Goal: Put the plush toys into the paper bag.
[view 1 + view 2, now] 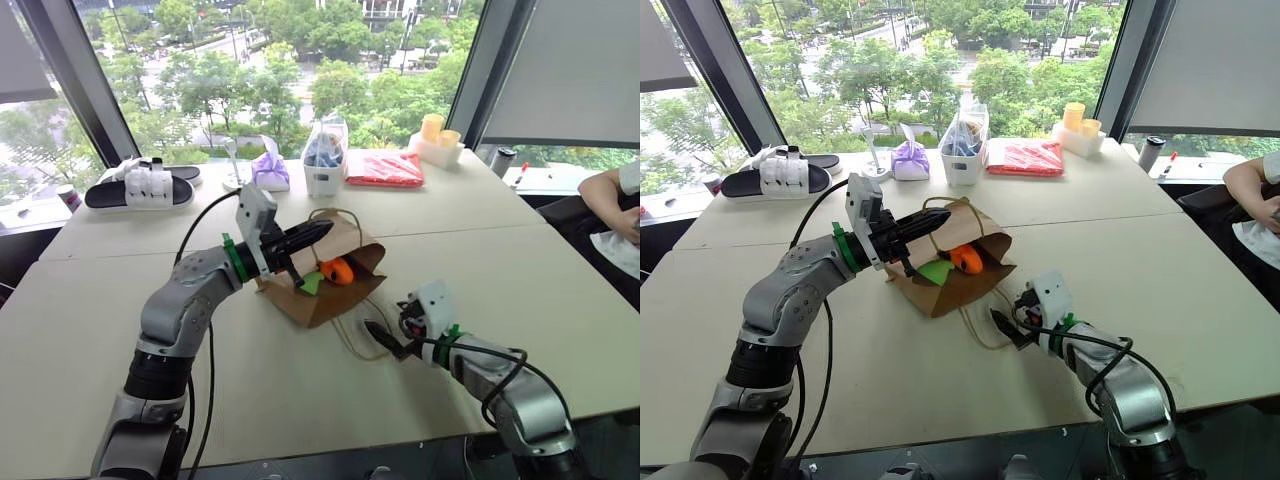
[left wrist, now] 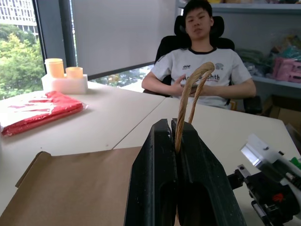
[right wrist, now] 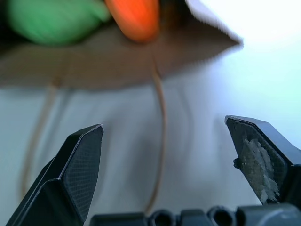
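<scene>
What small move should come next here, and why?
Probably the right gripper should close on the bag's other cord handle while the left keeps holding its own. Both toys, orange and green, already sit inside the bag, and the right gripper is open and empty on the table in front of the bag's mouth, so only standing the bag up and releasing it seems left.

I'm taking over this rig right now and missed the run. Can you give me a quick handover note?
Left claw: shut on the paper bag's cord handle, holding the mouth up.
Right claw: open, empty, over the table in front of the bag.
Orange toy and green toy: both inside the paper bag, which lies on the table.
Done: both toys are in.
Left: grasp the other handle with the right claw, stand the bag up, then release.
</scene>
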`<state>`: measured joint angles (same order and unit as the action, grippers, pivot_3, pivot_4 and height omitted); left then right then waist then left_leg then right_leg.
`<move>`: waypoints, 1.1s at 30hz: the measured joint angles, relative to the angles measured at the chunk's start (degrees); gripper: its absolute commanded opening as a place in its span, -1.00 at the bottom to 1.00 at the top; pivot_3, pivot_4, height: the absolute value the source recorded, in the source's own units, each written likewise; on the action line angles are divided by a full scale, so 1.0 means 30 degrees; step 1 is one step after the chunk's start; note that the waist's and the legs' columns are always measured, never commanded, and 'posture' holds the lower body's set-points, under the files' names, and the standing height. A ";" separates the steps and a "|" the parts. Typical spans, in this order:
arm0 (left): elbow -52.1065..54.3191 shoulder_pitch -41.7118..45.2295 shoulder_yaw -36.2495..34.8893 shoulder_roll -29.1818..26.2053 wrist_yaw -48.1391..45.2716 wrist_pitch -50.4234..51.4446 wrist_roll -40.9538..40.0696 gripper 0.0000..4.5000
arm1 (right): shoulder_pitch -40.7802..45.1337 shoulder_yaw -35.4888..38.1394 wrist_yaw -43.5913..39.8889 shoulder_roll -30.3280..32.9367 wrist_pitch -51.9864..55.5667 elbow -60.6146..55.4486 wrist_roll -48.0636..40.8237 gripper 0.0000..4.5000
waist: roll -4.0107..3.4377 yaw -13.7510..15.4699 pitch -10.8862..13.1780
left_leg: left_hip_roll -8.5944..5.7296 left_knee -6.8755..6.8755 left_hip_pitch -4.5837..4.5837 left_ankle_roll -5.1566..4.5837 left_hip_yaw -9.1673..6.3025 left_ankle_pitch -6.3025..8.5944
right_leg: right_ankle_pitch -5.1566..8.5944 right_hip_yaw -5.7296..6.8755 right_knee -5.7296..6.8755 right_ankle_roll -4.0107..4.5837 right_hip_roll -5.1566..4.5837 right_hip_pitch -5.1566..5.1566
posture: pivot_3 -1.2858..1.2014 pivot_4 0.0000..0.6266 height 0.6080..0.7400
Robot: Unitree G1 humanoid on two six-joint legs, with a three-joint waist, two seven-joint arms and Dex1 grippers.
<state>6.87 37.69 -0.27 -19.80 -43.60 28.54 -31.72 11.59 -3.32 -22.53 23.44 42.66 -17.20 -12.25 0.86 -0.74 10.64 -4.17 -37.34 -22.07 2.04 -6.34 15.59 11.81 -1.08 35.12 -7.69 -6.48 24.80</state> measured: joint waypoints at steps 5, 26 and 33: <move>0.0022 0.0000 0.0066 0.0014 0.0063 0.0000 0.0016 -1.00 | 0.0834 -0.0655 0.0073 -0.0361 -0.1609 0.1607 0.0797 -0.30 | 0.0003 -0.0032 -0.0002 | 0.0003 0.0000 0.0020 0.0002 -0.0003 -0.0001 | 0.0000 0.0001 0.0006 0.0000 0.0003 -0.0012 | 0.03 -0.52 1.00; -0.0601 0.1257 -0.1082 0.0444 0.1721 0.0029 -0.0470 -1.00 | 0.7992 0.4623 -0.1634 0.2142 0.4235 -0.1669 -0.4639 -0.99 | 0.0001 0.0010 0.0001 | 0.0002 0.0005 0.0002 -0.0008 -0.0020 0.0006 | 0.0000 0.0015 -0.0015 -0.0001 0.0001 -0.0015 | 0.03 -0.52 1.00; -0.0714 0.0627 -0.0864 0.0221 0.2432 0.0332 0.0163 -1.00 | 0.8322 0.3792 -0.1850 0.2686 0.4364 -0.0180 -0.4525 -0.99 | 0.0000 0.0006 0.0002 | -0.0001 -0.0002 -0.0003 -0.0010 -0.0005 0.0006 | 0.0000 0.0011 -0.0015 -0.0001 -0.0005 -0.0013 | 0.03 -0.52 1.00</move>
<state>4.73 39.57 -2.86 -19.13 -36.31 29.54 -31.23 36.56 8.05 -28.08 31.50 55.75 -17.74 -25.82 0.86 -0.72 10.65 -4.17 -37.35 -22.08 2.01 -6.35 15.61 11.81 -1.05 35.08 -7.69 -6.49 24.76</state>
